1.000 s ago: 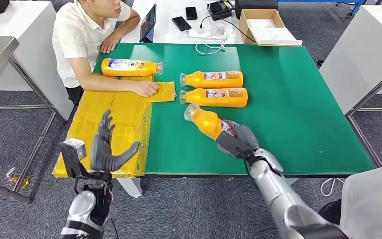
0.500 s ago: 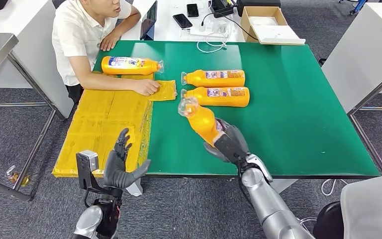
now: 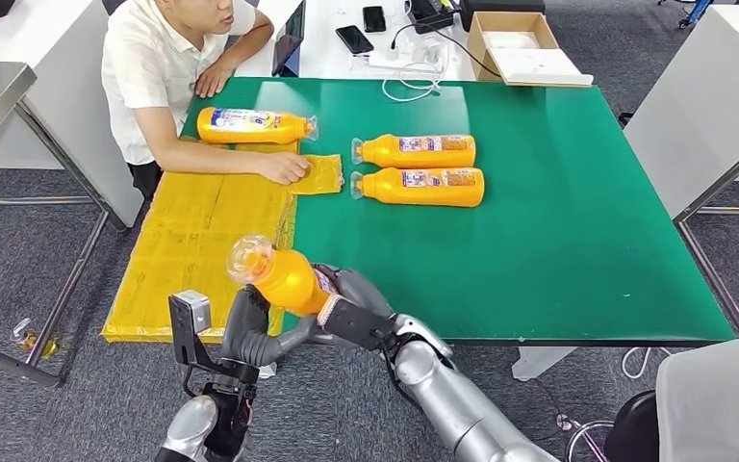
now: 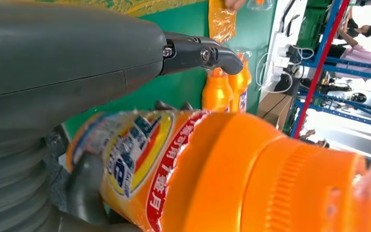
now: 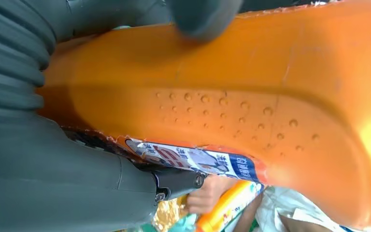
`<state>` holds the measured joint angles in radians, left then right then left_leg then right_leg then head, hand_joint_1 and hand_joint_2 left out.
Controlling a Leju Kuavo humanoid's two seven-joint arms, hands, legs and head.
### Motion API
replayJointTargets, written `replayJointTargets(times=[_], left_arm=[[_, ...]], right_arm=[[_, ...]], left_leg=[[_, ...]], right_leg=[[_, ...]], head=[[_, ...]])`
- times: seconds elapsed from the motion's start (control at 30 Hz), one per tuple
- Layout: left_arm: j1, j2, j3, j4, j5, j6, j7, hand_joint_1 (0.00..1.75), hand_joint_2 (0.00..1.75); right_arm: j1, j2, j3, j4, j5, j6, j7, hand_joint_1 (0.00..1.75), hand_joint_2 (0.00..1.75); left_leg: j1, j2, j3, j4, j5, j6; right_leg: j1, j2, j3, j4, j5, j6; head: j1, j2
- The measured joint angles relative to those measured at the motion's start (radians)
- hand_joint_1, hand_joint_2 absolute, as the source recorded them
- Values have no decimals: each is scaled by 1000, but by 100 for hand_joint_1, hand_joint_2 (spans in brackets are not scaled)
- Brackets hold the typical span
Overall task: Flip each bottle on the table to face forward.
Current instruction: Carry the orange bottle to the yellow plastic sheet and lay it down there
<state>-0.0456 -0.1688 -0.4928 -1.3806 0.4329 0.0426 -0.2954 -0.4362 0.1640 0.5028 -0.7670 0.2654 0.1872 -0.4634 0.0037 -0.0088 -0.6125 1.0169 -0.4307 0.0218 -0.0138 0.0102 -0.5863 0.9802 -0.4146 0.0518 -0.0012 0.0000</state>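
Note:
My right hand (image 3: 354,310) grips an orange bottle (image 3: 287,279) by its lower body and holds it in the air past the front left corner of the green table (image 3: 558,241), clear cap pointing left. My left hand (image 3: 250,330) is just beneath the bottle with its fingers spread, and its thumb reaches under it. In the left wrist view the bottle (image 4: 212,164) with its label lies close against the left hand (image 4: 77,63). In the right wrist view my right hand (image 5: 53,183) wraps the bottle (image 5: 222,96). Two orange bottles (image 3: 419,151) (image 3: 423,186) lie side by side mid-table, caps left.
A person sits at the far left corner with a forearm on the table and a hand on a yellow packet (image 3: 316,175). Another orange bottle (image 3: 250,126) lies beside that arm. Flat yellow sheets (image 3: 202,250) cover the left part of the table. Phones, cables and a box lie on the white table behind.
My right hand has lifted the bottle off the table and carried it left past the front edge. My left hand has moved right and come under the bottle.

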Motion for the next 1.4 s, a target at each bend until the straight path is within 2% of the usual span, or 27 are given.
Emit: replayJointTargets(times=[0.37,0.5,0.53,0.63,0.67,0.7,0.77,0.8,0.9,0.93,1.0,1.13,1.27,1.33,1.4], left_arm=[[0,-12,-8,8,21,-2,-12,0,175],[0,-18,-4,8,89,-22,-7,0,175],[0,-19,-2,8,111,-33,-5,35,175],[5,-19,9,-1,172,-78,6,166,175],[8,-19,14,-4,187,-93,11,175,175],[9,-19,19,-7,197,-105,15,175,175],[12,-19,28,-9,203,-121,17,175,175],[12,-19,31,-10,202,-127,16,175,175],[16,-19,41,-10,209,-142,16,175,175],[19,-19,45,-12,216,-146,18,175,175],[28,-19,53,-18,232,-146,29,175,175],[40,-19,68,-30,237,-118,39,175,175],[42,-18,76,-35,219,-90,39,175,175],[35,-16,78,-36,153,-27,16,175,175],[9,-10,81,-29,-1,83,-41,175,175]], right_arm=[[7,9,73,18,-23,2,0,175,175],[9,18,95,27,-24,-2,-5,175,175],[8,19,101,31,-24,-5,-6,175,175],[0,23,117,44,-31,-15,-12,175,175],[-4,24,122,49,-33,-18,-15,175,175],[-8,25,126,54,-34,-20,-18,174,175],[-15,26,134,63,-35,-25,-24,154,175],[-18,27,137,67,-36,-28,-26,131,175],[-23,29,148,73,-34,-40,-31,38,175],[-22,30,152,74,-33,-44,-31,17,175],[-16,33,160,74,-29,-52,-31,1,175],[5,40,176,68,-22,-70,-29,0,175],[18,42,181,56,-13,-94,-24,0,0],[33,41,185,34,10,-144,-24,0,0],[59,37,193,-13,49,-214,-26,0,0]], left_leg=[[0,0,-1,0,0,0],[0,0,-1,0,0,0],[0,0,-1,0,0,0],[0,0,-1,0,0,0],[0,0,-1,0,0,0],[0,0,-1,0,0,0],[0,0,-1,0,0,0],[0,0,-1,0,0,0],[0,0,-1,0,0,0],[0,1,-1,0,0,0],[0,0,-1,0,0,0],[0,0,-2,0,0,0],[0,0,-2,0,0,0],[0,0,-2,0,0,0],[0,0,-2,0,0,0]], right_leg=[[0,0,-1,0,0,0],[0,0,-2,0,0,0],[0,0,-2,0,0,0],[0,0,-2,0,0,0],[0,0,-2,0,0,0],[0,0,-2,0,0,0],[0,0,-2,0,0,0],[0,0,-2,0,0,0],[0,0,-2,0,0,0],[0,0,-2,0,0,0],[0,0,-2,0,0,0],[0,0,-2,0,0,0],[0,0,-3,0,0,0],[0,0,-2,0,0,0],[0,-1,-2,0,0,0]], head=[[0,0],[0,0],[0,0],[0,0],[0,0],[0,0],[0,0],[0,0],[0,0],[0,0],[0,0],[0,0],[0,0],[0,0],[0,0]])
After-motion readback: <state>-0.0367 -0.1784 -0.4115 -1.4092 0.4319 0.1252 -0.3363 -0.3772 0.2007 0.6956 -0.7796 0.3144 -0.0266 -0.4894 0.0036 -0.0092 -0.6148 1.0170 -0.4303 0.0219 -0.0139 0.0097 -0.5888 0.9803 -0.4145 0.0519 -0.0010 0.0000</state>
